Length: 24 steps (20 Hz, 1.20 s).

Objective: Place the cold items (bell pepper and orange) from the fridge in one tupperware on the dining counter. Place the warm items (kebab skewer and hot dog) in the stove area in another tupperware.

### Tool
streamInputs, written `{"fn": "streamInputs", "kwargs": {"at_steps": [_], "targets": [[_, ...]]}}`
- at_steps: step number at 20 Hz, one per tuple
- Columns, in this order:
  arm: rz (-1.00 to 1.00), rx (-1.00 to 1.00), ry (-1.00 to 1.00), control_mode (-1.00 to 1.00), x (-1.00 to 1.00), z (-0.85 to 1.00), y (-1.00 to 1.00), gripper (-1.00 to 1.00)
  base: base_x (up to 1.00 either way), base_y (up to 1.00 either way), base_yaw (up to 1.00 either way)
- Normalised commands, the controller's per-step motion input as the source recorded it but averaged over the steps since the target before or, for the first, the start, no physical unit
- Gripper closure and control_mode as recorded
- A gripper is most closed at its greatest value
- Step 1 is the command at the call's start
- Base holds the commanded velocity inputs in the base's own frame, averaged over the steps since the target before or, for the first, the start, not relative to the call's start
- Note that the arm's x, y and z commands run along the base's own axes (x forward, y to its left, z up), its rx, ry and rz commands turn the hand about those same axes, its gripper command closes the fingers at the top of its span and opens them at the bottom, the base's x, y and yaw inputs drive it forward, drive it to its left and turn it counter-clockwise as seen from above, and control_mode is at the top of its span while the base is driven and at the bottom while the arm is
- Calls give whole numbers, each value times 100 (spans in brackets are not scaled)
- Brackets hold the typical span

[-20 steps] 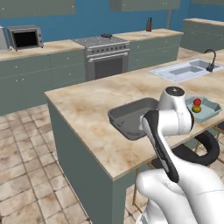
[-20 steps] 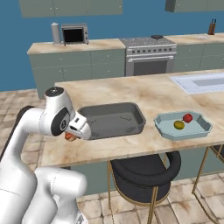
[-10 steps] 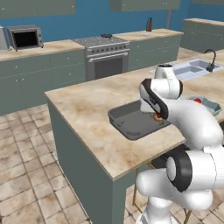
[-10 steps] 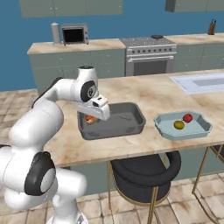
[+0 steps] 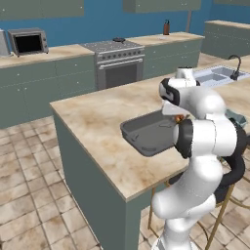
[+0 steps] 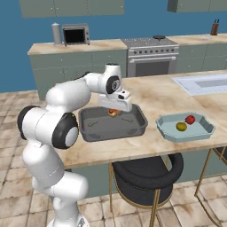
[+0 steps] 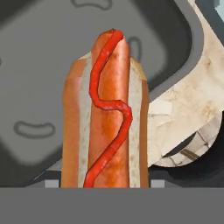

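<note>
My gripper [image 6: 114,111] is shut on the hot dog [image 7: 105,118], a bun with a sausage and a wavy red ketchup line. It hangs just above the inside of the dark grey tupperware [image 6: 91,134] on the dining counter. In the left base view the gripper [image 5: 178,117] sits over the far right part of that tupperware [image 5: 141,136]. To the right a light blue tupperware [image 6: 165,129] holds the red bell pepper [image 6: 190,119] and the yellowish orange [image 6: 181,127]. The kebab skewer is out of view.
A black stool [image 6: 146,175] stands under the counter's near edge. A sink [image 6: 201,83] is set into the counter at the far right. Stove [image 6: 153,55] and microwave [image 6: 75,34] line the back wall.
The arm has swung from close to my base out over the grey tupperware, carrying the hot dog with it. The jaws have kept the same width.
</note>
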Motion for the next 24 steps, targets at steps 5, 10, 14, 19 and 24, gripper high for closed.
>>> {"fn": "streamInputs", "kwargs": {"at_steps": [5,10,14,19,24], "targets": [[53,0,0,-100,49,-40,-35,100,0,0,0],[48,3,-9,-100,29,-26,-5,100,0,0,0],[33,-2,-3,-100,44,-64,0,100,0,0,0],[20,0,-10,-100,23,-23,0,100,0,0,0],[15,0,0,-100,30,-20,0,100,0,0,0]]}}
